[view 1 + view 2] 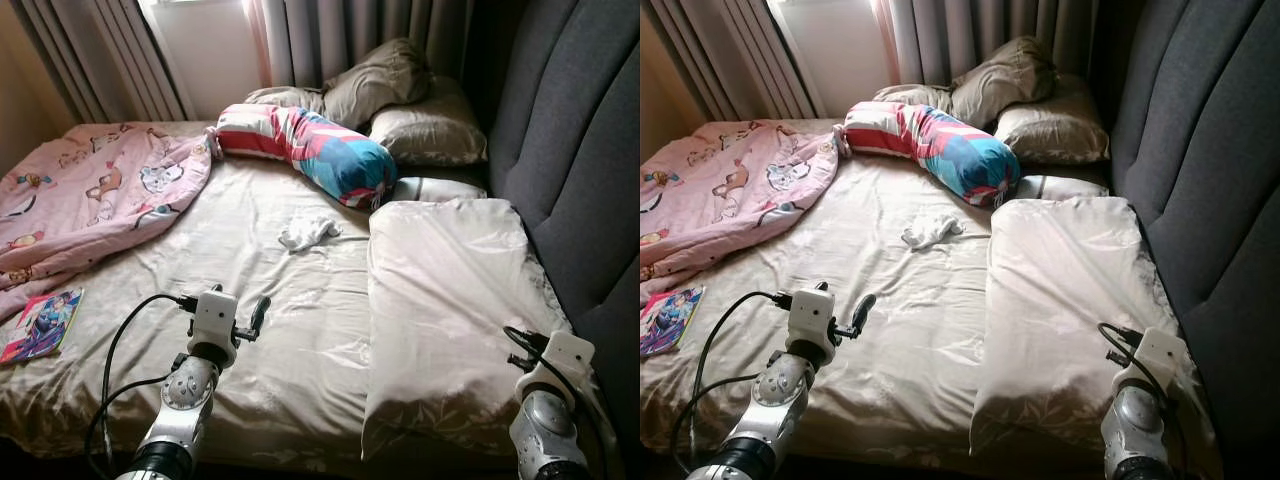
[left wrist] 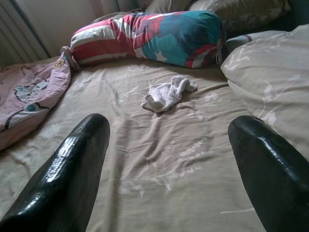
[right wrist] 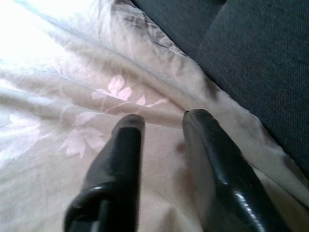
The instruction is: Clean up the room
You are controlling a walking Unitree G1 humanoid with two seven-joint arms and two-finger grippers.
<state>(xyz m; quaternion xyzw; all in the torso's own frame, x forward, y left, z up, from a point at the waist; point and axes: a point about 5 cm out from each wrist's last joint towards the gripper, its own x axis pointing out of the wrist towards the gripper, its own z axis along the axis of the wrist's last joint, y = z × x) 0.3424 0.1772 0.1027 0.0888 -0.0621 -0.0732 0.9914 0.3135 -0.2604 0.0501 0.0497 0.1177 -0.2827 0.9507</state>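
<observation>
Facing small crumpled white cloth (image 2: 168,93) mid-bed: left gripper (image 2: 169,169) spread wide for grabbing; right gripper (image 3: 161,125) narrowly parted beside it, over big beige pillow (image 1: 440,300).

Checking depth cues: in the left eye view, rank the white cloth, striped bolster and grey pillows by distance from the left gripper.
From the left gripper:
1. White cloth, mid-bed, just ahead.
2. Striped bolster, lying across the bed behind it.
3. Grey pillows, stacked in the far corner by the headboard.

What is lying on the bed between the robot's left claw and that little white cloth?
Nothing but bare, wrinkled bedsheet. The left wrist view shows it best: the left gripper, fingers spread wide, faces the white cloth with only sheet in between.
</observation>
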